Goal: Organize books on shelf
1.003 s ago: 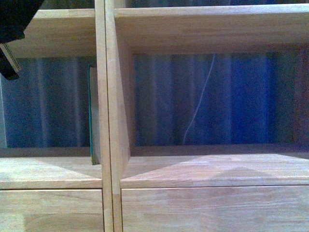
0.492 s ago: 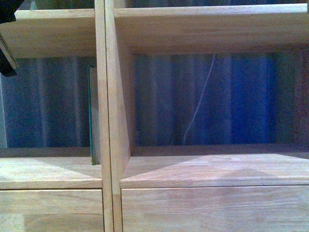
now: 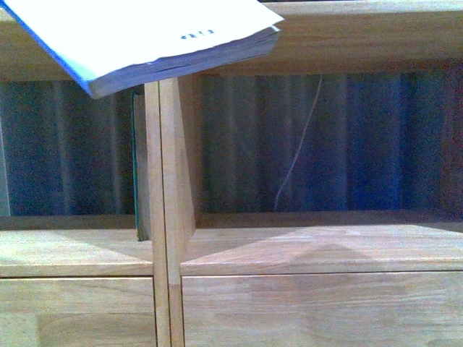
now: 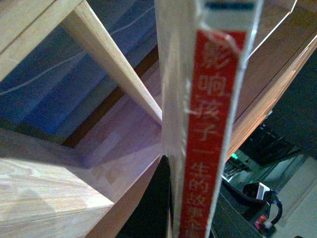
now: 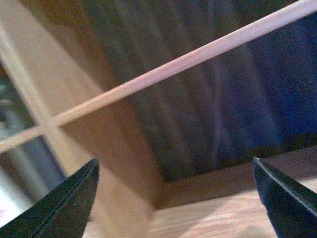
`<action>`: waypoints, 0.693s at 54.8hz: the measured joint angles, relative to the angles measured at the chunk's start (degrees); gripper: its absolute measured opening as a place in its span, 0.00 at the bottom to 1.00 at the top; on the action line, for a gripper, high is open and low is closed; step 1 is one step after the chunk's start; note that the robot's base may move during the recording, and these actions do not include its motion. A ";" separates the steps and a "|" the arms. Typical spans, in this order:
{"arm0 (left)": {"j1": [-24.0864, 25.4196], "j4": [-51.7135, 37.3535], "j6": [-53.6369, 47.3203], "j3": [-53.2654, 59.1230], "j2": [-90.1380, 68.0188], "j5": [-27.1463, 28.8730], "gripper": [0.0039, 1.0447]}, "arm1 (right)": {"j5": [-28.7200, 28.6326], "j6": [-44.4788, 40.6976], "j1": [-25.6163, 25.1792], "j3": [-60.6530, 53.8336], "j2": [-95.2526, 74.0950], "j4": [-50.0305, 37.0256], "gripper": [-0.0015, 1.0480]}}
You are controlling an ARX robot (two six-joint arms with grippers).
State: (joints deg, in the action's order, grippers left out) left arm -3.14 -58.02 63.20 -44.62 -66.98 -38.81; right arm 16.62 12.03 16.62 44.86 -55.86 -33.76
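Observation:
The white paperback [image 3: 137, 36] hangs tilted across the top left of the front view, page edges towards me, in front of the shelf's [image 3: 304, 249] upper board. In the left wrist view its red spine [image 4: 208, 124] with pale lettering stands between the jaws of my left gripper [image 4: 190, 223], which is shut on it; one black finger [image 4: 151, 208] shows beside it. The slim dark teal book [image 3: 135, 166] stands upright in the left compartment, against the central divider [image 3: 168, 181]. My right gripper [image 5: 176, 198] is open with nothing between its fingers, facing a compartment floor.
Below the compartment boards are light-wood drawer fronts [image 3: 318, 311]. Through the open back I see a blue striped curtain [image 3: 362, 144] and a thin white cable [image 3: 300, 144]. The right compartment holds no books.
The white paperback has swung into the top left of the front view, now covering the upper board. Before, only a dark gripper part showed in that corner. The teal book has not moved.

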 joint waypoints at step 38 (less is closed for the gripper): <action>21.11 14.47 -49.88 4.35 10.64 -1.79 0.06 | -2.89 -7.06 -16.50 -15.39 6.73 -4.04 0.93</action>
State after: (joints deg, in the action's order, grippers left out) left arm 17.98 -43.55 13.32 -40.27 -56.34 -40.60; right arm 13.74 4.97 0.12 29.47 -49.12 -37.80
